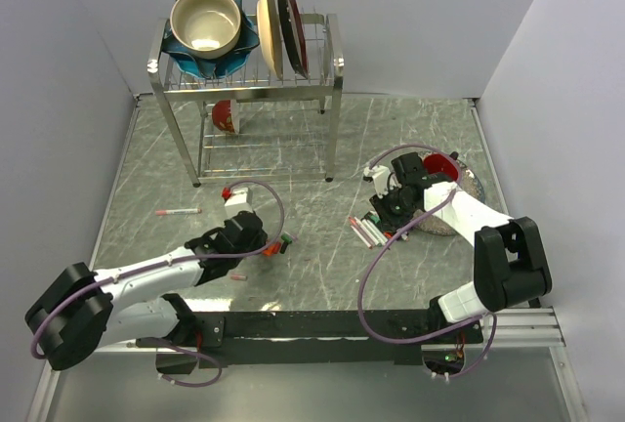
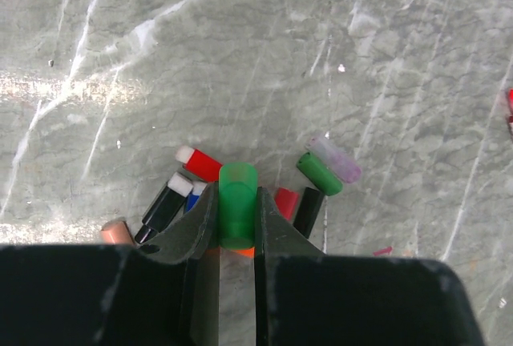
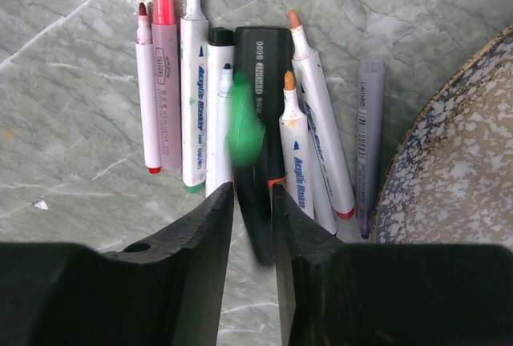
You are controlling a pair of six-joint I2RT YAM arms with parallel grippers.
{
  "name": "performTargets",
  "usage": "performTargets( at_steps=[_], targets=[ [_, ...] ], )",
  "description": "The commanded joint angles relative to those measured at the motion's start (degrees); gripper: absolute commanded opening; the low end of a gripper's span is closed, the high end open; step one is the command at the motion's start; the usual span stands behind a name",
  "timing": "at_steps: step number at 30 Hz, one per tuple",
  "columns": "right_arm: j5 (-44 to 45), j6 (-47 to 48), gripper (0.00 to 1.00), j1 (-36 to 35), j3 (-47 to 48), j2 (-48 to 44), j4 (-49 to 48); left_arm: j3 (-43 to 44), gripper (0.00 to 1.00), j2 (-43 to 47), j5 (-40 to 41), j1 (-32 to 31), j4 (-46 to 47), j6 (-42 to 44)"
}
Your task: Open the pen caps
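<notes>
In the left wrist view my left gripper (image 2: 237, 194) is shut on a green pen cap (image 2: 238, 200), held just above a small heap of loose pen caps: red (image 2: 207, 166), green (image 2: 319, 174), pale purple (image 2: 337, 159) and black (image 2: 309, 211). From above, that gripper (image 1: 264, 244) sits at the table's middle left. My right gripper (image 3: 252, 194) is open. A black pen with a green tip (image 3: 244, 134) shows blurred between its jaws, loose, over a row of uncapped pens (image 3: 192, 98) lying side by side. From above, the right gripper (image 1: 386, 209) hangs over those pens (image 1: 366, 230).
A speckled plate (image 3: 457, 178) lies right beside the pens, with a red bowl (image 1: 439, 163) on it. A dish rack (image 1: 249, 80) with bowls and plates stands at the back. One pen (image 1: 178, 212) lies alone at the left.
</notes>
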State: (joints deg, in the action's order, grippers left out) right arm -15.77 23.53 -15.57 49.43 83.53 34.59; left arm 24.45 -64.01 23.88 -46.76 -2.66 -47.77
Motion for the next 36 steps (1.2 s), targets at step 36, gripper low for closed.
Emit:
performTargets(
  at_steps=[36],
  targets=[
    [-0.75,0.99,0.62,1.07,2.51,-8.64,-1.28,4.73,0.34,-3.67,1.78,0.53,-1.56,-0.74]
  ],
)
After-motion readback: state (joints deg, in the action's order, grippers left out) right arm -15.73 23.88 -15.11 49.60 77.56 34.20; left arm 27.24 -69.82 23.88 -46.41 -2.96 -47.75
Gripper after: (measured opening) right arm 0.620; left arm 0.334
